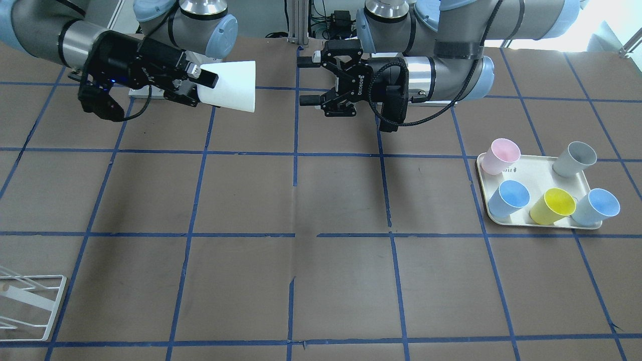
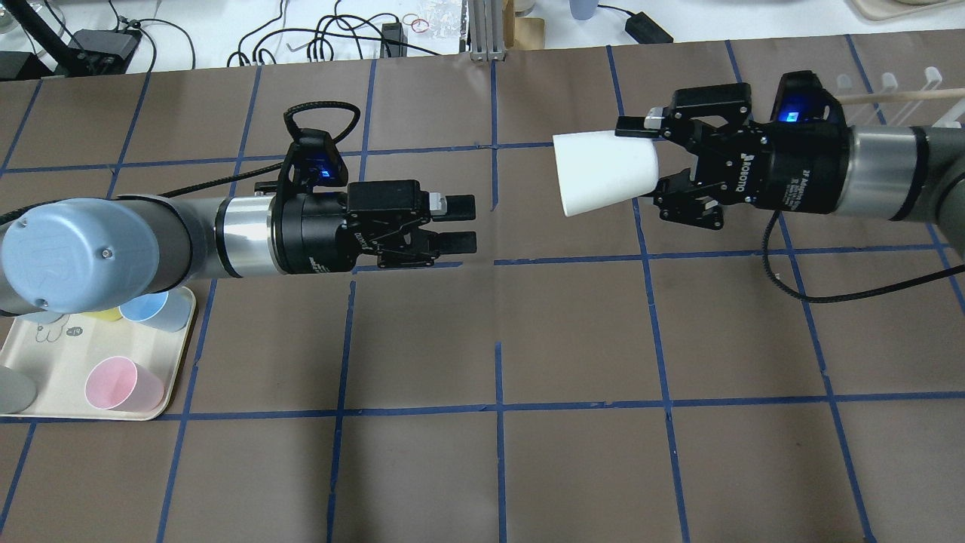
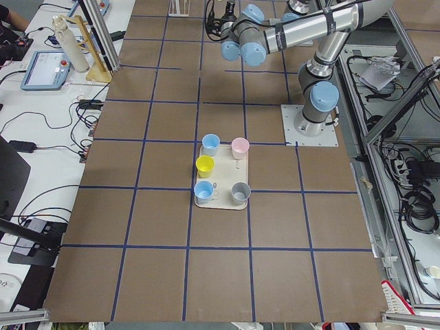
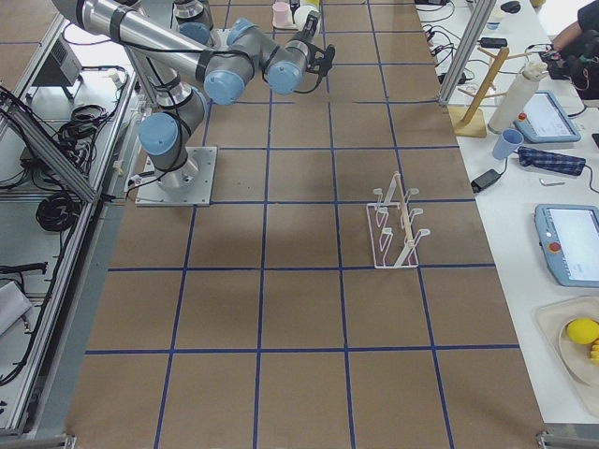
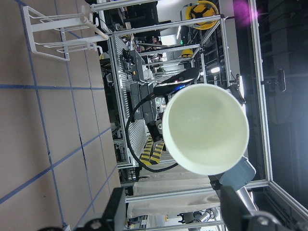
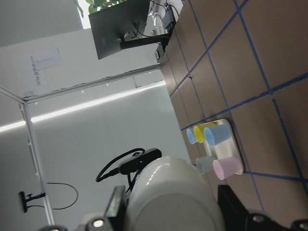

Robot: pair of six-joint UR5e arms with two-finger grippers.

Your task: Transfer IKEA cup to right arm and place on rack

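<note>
The IKEA cup (image 2: 603, 172), pale cream and almost white, lies on its side in the air, its base held in my right gripper (image 2: 647, 162), which is shut on it. Its open mouth faces my left gripper (image 2: 458, 222), which is open, empty and a short gap away from it. In the front-facing view the cup (image 1: 231, 85) is at the upper left with the right gripper (image 1: 203, 88), and the left gripper (image 1: 307, 80) is at centre top. The left wrist view looks into the cup's mouth (image 5: 206, 129). The white wire rack (image 1: 30, 306) stands on the table, on my right.
A cream tray (image 1: 539, 173) on my left side holds pink (image 1: 500, 156), grey (image 1: 575, 159), yellow (image 1: 552, 206) and two blue cups. The rack also shows in the right exterior view (image 4: 398, 229) and beyond my right arm in the overhead view (image 2: 905, 94).
</note>
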